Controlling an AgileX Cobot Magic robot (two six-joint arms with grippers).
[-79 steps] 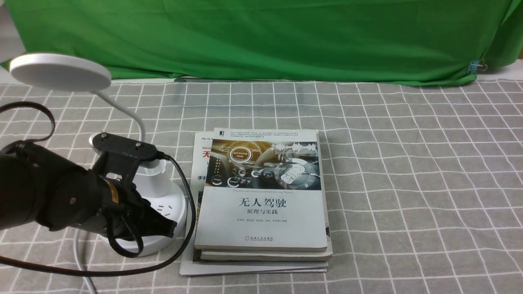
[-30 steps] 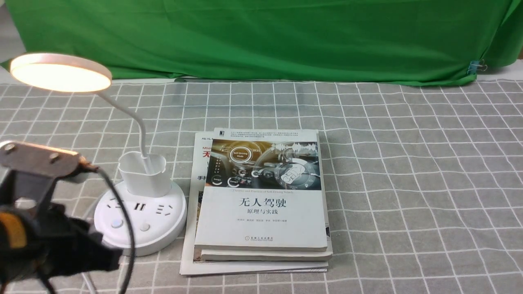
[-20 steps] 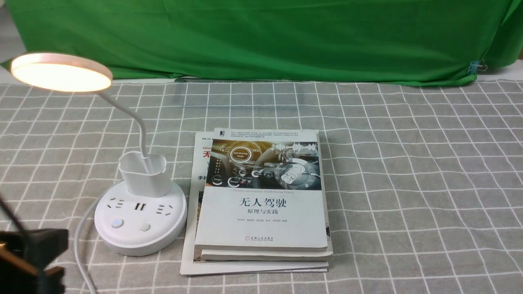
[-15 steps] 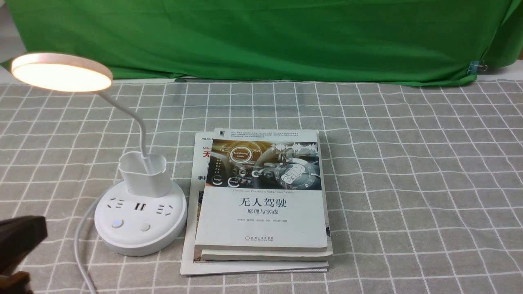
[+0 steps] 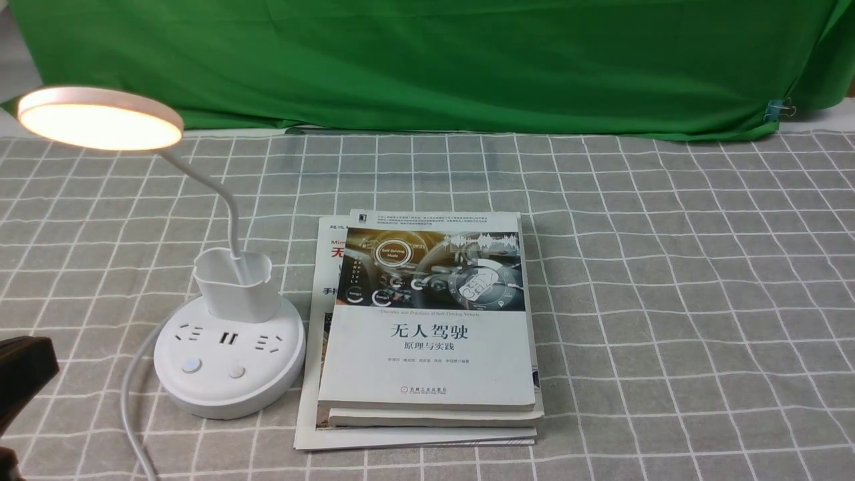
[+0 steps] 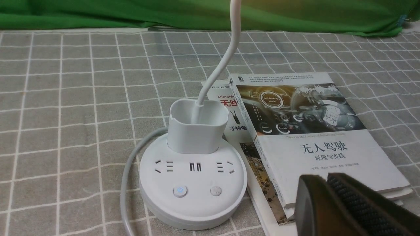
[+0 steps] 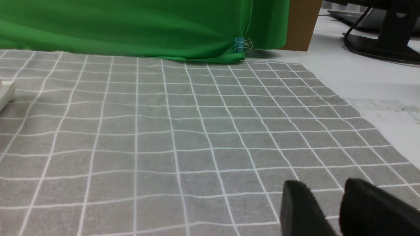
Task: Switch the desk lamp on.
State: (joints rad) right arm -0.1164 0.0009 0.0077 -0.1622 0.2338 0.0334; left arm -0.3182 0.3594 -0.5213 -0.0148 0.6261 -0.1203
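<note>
Desk lamp: the white lamp (image 5: 228, 364) stands on the bench (image 5: 668, 300), on the robot's left side, just beside the books.
Lamp head: the flat round head (image 5: 100, 120) is lit up with a warm glow.
Neck: the thin bendy neck (image 5: 232, 214) goes up from the cup holder (image 5: 240, 294) and leans over to the left.
Buttons: two small round ones sit on the base; the left button (image 6: 179, 191) has a blue mark, and the right button (image 6: 216, 190) looks plain.
Cord: a grey cord (image 5: 127, 394) curls around the left of the base.
Books: a small pile of books (image 5: 427, 361) lies flat near the middle.
Left end effector (image 6: 326, 179): its two fingers are pressed together, with nothing pinched; it is off the lamp.
Right end effector (image 7: 326, 188): its fingers are spread a little, with a gap between them, well apart from the lamp.
Back: a green cloth (image 5: 427, 67) hangs behind the bench.
</note>
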